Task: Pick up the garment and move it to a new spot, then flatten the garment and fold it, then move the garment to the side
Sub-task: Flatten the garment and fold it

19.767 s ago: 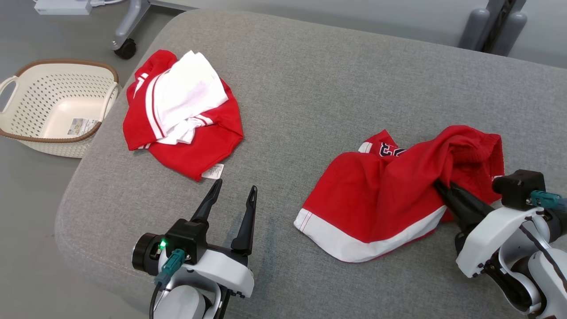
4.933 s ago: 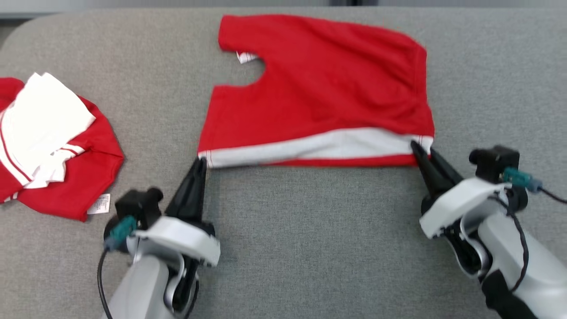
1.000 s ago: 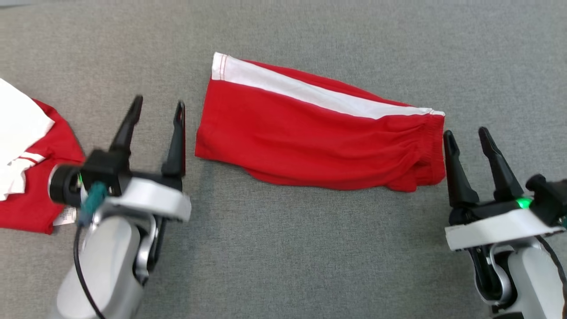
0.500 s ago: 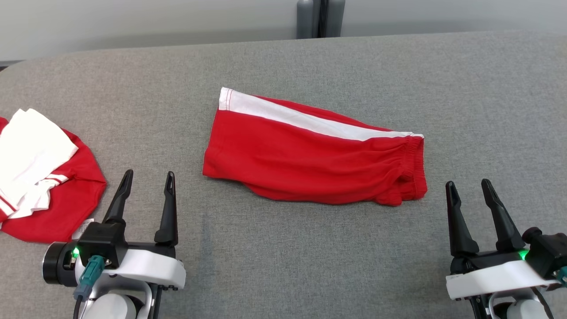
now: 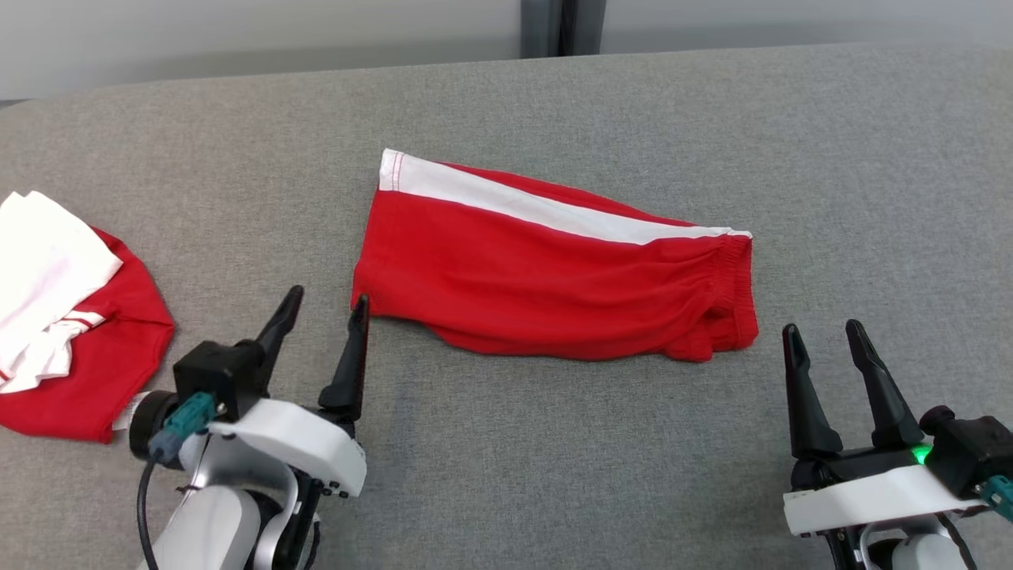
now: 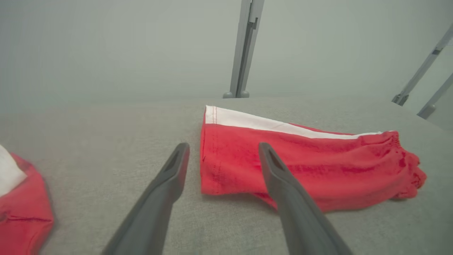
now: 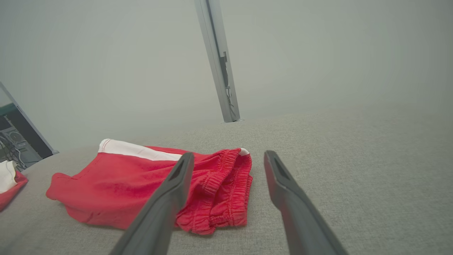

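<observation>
Left pincer point(image 5: 329, 296) wide open, empty, one tip right by the 8 o'clock corner of the red shorts point(image 5: 554, 277); right pincer point(image 5: 821, 327) same, near 4 o'clock.

We have the garment point(image 5: 554, 277) lying in the middle of the padded surface point(image 5: 554, 475), waistband end to our right. Our left gripper point(image 5: 329, 296) sits just before its near left corner, and our right gripper point(image 5: 821, 327) lies before and right of the waistband, apart from it. A pile of clothes point(image 5: 63, 332) lies at our far left, and a post point(image 5: 562, 28) stands behind the surface.
</observation>
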Available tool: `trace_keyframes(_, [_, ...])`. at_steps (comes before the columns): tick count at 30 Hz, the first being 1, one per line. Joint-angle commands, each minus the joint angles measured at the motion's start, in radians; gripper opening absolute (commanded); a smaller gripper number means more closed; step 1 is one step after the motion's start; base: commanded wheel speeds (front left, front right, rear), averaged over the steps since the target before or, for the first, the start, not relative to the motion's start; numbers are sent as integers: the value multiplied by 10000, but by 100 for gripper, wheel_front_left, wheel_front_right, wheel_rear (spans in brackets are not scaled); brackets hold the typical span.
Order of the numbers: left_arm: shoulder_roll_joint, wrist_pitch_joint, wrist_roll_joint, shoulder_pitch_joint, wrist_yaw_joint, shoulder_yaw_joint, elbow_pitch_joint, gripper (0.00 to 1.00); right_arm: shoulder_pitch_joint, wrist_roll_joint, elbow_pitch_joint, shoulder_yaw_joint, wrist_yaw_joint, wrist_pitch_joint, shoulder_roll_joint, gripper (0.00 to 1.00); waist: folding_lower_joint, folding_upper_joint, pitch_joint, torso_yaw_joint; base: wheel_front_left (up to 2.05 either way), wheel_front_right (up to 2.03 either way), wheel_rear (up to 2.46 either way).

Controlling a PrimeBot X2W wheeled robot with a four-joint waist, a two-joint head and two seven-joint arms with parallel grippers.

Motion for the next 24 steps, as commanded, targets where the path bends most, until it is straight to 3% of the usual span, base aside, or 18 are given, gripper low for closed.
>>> trace_keyframes(1, [-66,299,-390,-328,-272,-6,359,100,-154,36,-56,50,4,-60,-25,100,0,0,107,-121,0,0,0])
trace_keyframes(8, [-413,1228,-1628,-1508,-1232,38,2288,100,-435,138,-46,277,4,-61,50,100,0,0,576,-651,0,0,0])
trace_keyframes(18, [-519,1985,-2507,-2784,-1653,418,4812,100,-664,263,-78,314,4,-61,161,100,0,0,1189,-1091,0,0,0])
trace_keyframes(24, [-621,2456,-2922,-2996,-2044,398,5315,100,-723,324,-56,286,4,-61,189,100,0,0,1256,-1082,0,0,0])
